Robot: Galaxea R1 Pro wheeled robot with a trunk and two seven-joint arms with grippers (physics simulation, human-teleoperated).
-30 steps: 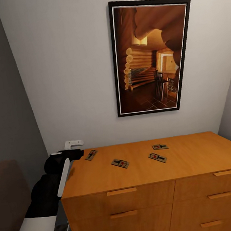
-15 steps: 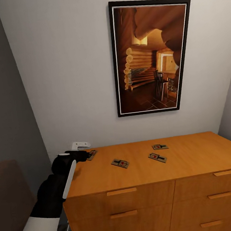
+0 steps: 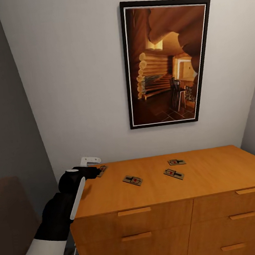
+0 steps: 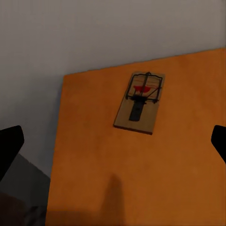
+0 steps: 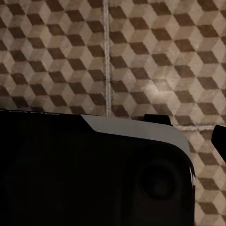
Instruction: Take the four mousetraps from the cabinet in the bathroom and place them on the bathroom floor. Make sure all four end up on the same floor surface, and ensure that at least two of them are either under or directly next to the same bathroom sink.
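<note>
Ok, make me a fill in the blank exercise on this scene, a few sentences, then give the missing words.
1. The number of mousetraps lying on the cabinet top is ____.
2. The left tool hovers over the trap nearest the cabinet's ____ edge.
3. On the wall above the cabinet hangs a framed ____.
4. The right wrist view looks down at the cube-patterned ____.

Missing words: four; left; picture; floor

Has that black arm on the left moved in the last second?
Yes. Judged against the cabinet, which stays put in the head view, the left gripper has moved rightward over the cabinet's top corner, up to the nearest mousetrap.
</note>
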